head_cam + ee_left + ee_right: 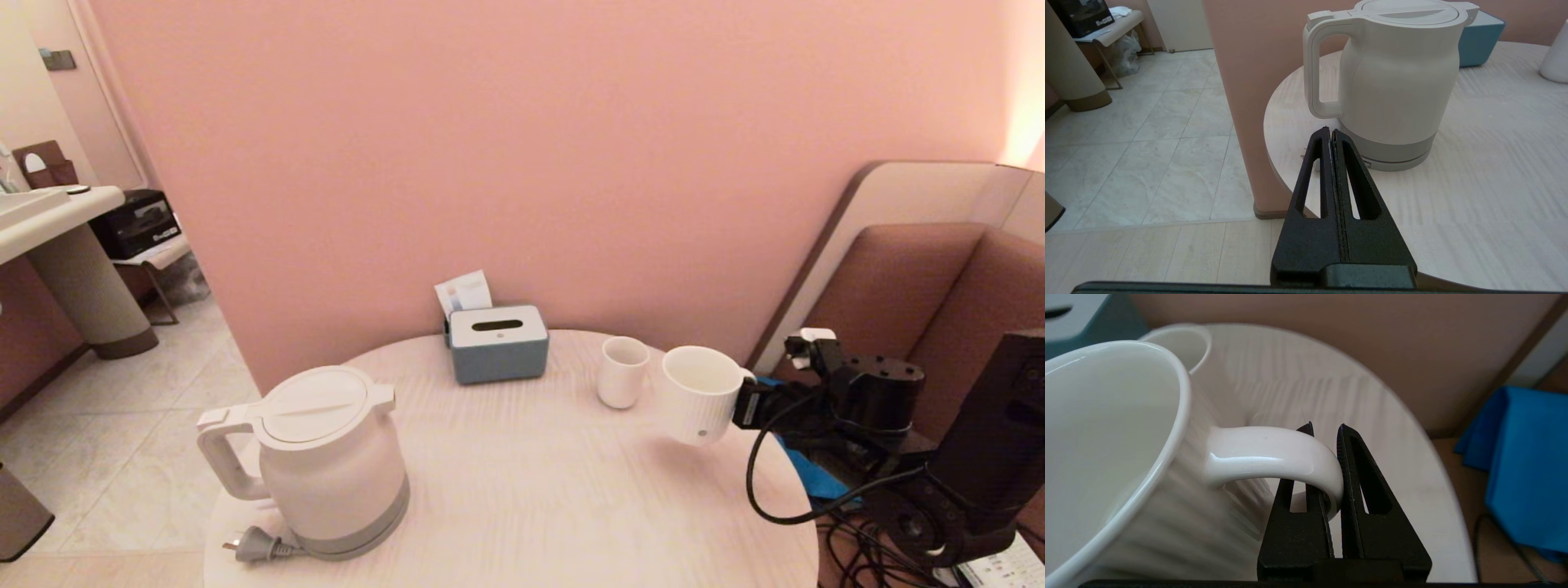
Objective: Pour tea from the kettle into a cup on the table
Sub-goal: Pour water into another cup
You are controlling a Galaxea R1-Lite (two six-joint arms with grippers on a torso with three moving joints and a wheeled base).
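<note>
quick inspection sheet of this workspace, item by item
surface: round pale wood-grain table.
job's things: kettle upright on its grey base, lid shut, near the table's left edge; cup lifted off the table and tilted, looks empty; tea: nothing seen.
clutter: small handleless cup beside the lifted cup; blue-grey tissue box by the wall.
grippers: right gripper clamped on the cup's handle; left gripper shut, empty, off the table edge near the kettle's handle.
cables: kettle plug lying loose on the table; black arm cable.
surroundings: pink wall, tiled floor, brown seat.
</note>
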